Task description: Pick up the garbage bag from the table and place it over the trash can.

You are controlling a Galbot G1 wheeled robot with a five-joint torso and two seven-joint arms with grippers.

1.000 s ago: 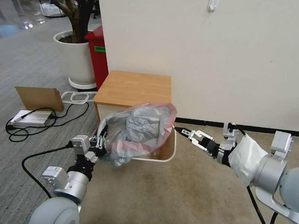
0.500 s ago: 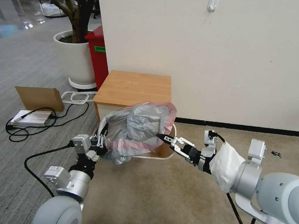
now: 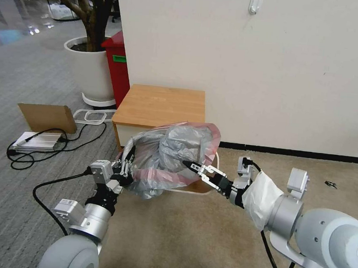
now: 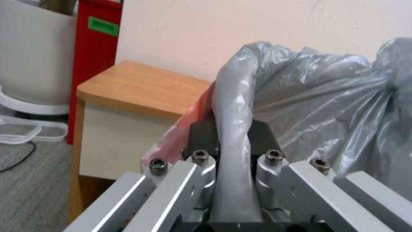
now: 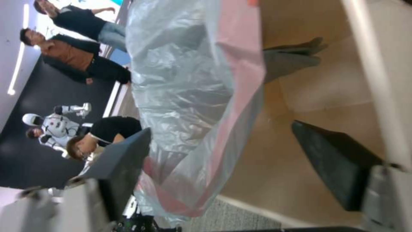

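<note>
The grey garbage bag (image 3: 171, 154) with its pink-red band hangs over the cream trash can (image 3: 216, 158), hiding most of it. My left gripper (image 3: 124, 172) is shut on a twisted fold of the bag's left side (image 4: 234, 122). From the right, my right gripper (image 3: 189, 165) stands open, and the bag's pink-banded edge (image 5: 240, 64) lies between its dark fingers (image 5: 122, 164). The can's inner wall (image 5: 300, 83) shows behind that edge. The wooden table (image 3: 161, 104) stands bare just behind the can, against the wall.
A tall red bin (image 3: 117, 65) and a large white planter (image 3: 89, 71) stand left of the table. Cables, a silver box (image 3: 36, 141) and cardboard (image 3: 47, 117) lie on the grey floor at left. Beige carpet (image 3: 187, 238) is open in front.
My right gripper has moved left from beside the can to the bag's right edge. The left gripper and the bag have shifted slightly right and up.
</note>
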